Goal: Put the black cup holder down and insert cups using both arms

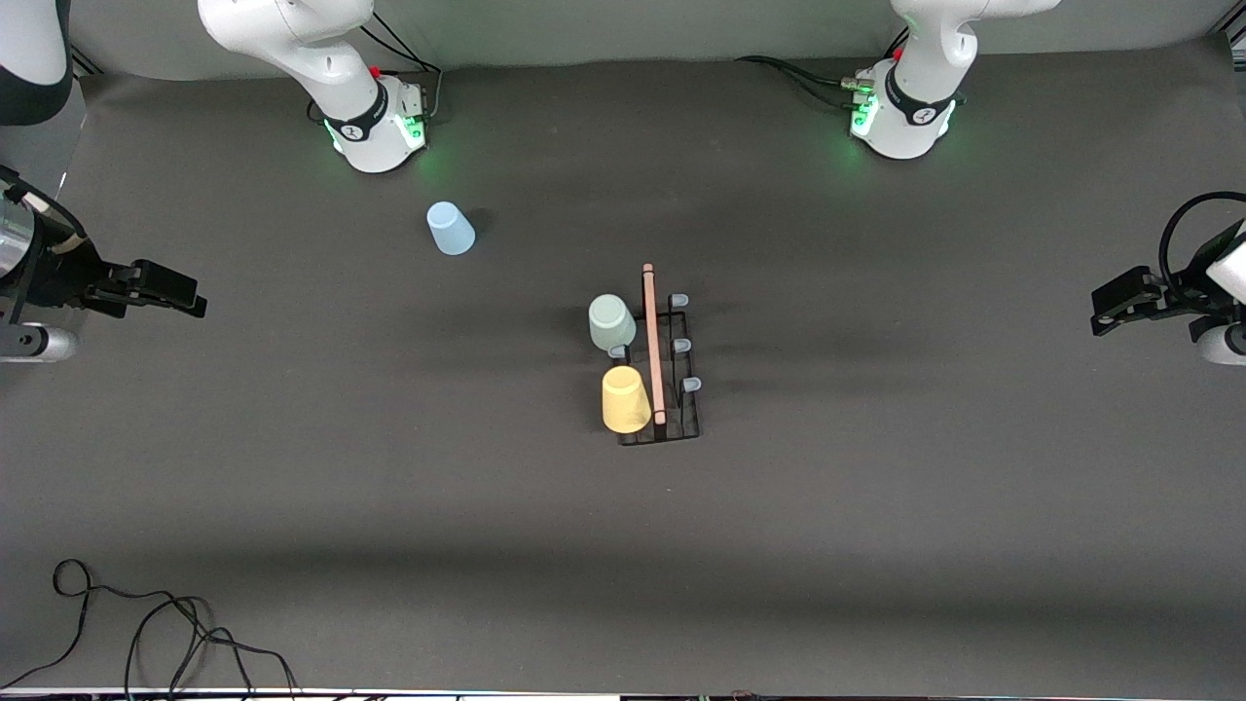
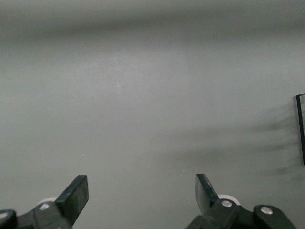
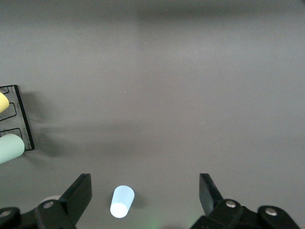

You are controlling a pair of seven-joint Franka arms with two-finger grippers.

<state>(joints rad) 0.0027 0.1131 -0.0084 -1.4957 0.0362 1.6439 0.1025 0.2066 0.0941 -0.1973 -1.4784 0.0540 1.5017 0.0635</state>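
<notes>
Judging from how things lie, the job looks about two thirds finished. The black cup holder (image 1: 662,365) stands upright near the middle of the bench (image 1: 876,535), its wooden rod running toward and away from the front camera. Two cups sit on pegs along the side of the rack that faces the right arm's end of the bench: the yellow cup (image 1: 625,399) nearer the front camera, the grey-green cup (image 1: 611,321) just beside it and farther away. A bare peg shows between them. The three pegs on the rack's flank toward the left arm's end are all empty.

What remains is the light blue cup (image 1: 451,228). It stands on the bench, wide mouth down, well apart from the rack and close to the right arm's base, so it has yet to be picked up and hung on a free peg.

Neither arm is working on anything. The right gripper (image 3: 145,195) hangs at its own end of the bench with fingers spread wide and empty; its wrist view shows the blue cup below, between the fingers but untouched. The left gripper (image 2: 142,193) waits at its own end, fingers likewise wide apart, holding nothing, with only bare bench beneath and an edge of the rack in sight.
</notes>
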